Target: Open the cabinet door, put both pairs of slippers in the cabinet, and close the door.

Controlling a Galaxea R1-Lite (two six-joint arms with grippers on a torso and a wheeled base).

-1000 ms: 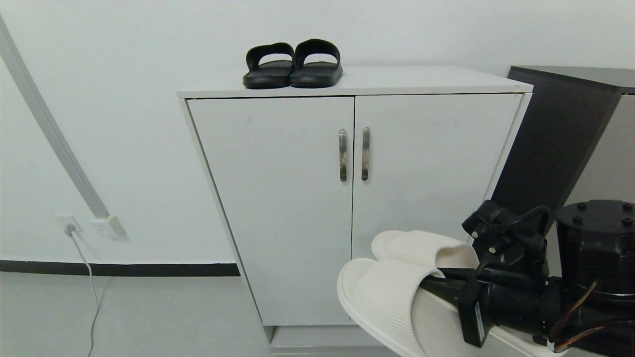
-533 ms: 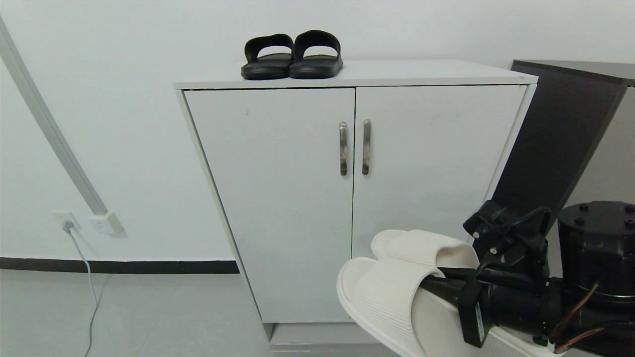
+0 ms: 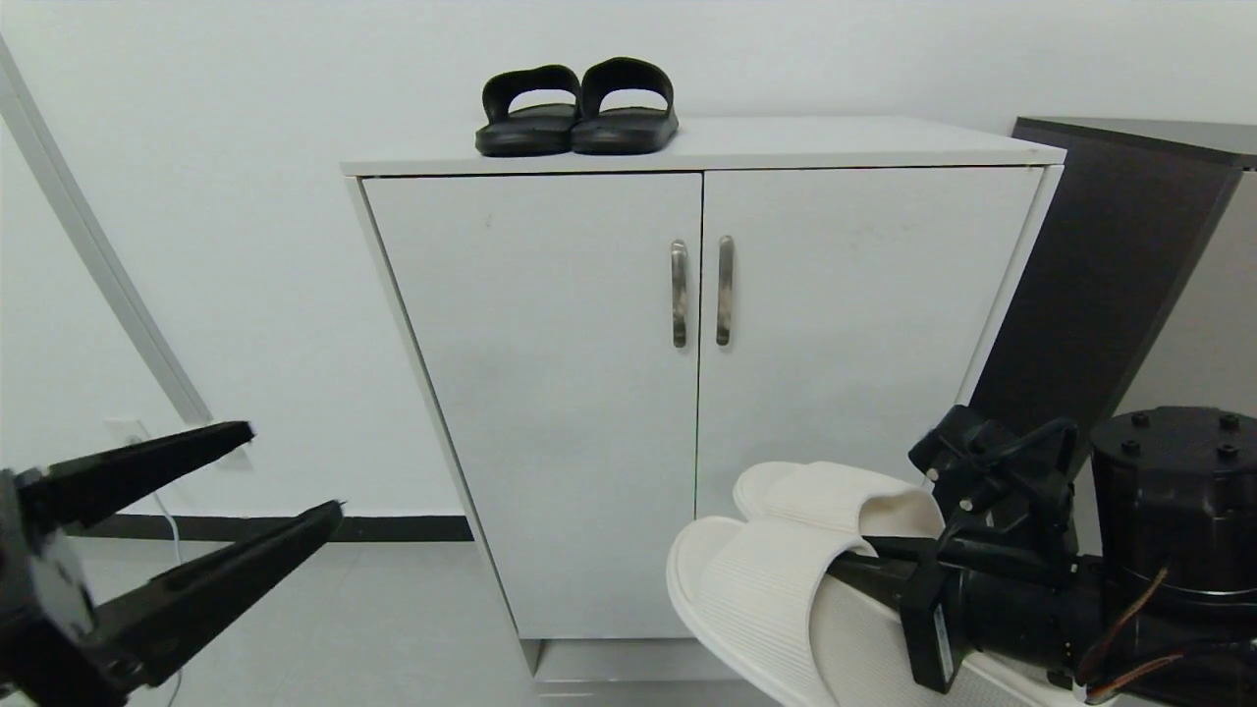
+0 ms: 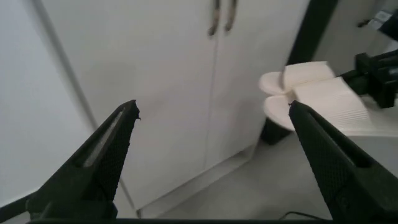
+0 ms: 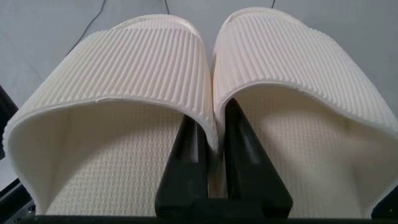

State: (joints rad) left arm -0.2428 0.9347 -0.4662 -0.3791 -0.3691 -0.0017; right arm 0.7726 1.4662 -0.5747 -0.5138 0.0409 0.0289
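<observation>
Head view: the white cabinet (image 3: 550, 393) stands shut, its two handles (image 3: 679, 293) side by side at centre. The black slippers (image 3: 577, 108) sit on its top at 12 o'clock. At 8 o'clock the left gripper (image 3: 295, 467) holds its jaws wide apart. At 4 o'clock the right gripper (image 3: 864, 562) has its jaws clamped on the white slippers (image 3: 766, 589), toes toward the cabinet.

Left wrist view: the left gripper (image 4: 213, 109) spreads its jaws before the cabinet (image 4: 161, 74), with the white slippers (image 4: 311, 87) near one jaw.

Right wrist view: the right gripper (image 5: 214, 149) pinches together the touching inner walls of the white slippers (image 5: 143, 68), one jaw inside each.
</observation>
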